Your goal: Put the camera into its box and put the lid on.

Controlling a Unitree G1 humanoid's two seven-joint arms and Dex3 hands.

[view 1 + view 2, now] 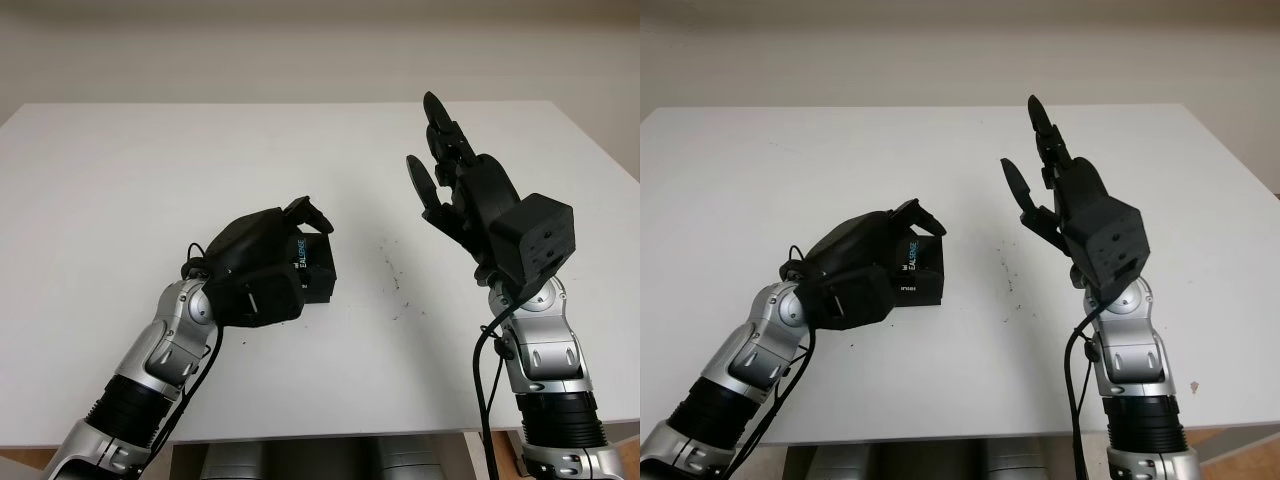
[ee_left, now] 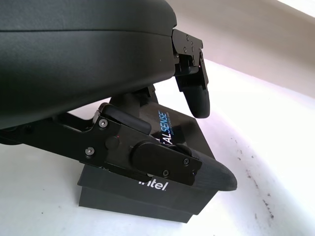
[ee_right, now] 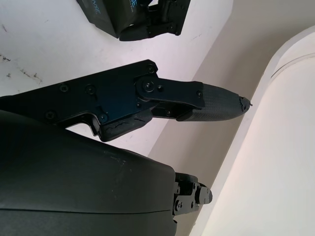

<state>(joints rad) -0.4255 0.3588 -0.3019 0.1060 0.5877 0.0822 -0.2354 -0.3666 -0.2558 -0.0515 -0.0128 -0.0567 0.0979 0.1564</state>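
A black camera box (image 1: 320, 275) printed with Intel RealSense lettering sits on the white table (image 1: 140, 170), a little left of centre. Its lid is on and the camera itself is hidden. My left hand (image 1: 308, 240) wraps the box from the near-left side. In the left wrist view one finger lies along the lettered side of the box (image 2: 167, 199) and another finger (image 2: 197, 96) hangs just over the top. My right hand (image 1: 432, 165) is raised in the air to the right of the box, open and holding nothing. The box (image 3: 110, 17) shows at the top edge of the right wrist view.
Small dark specks (image 1: 392, 275) mark the table between the box and my right arm. The table's front edge (image 1: 330, 435) runs close to both forearms. A pale wall stands behind the far edge.
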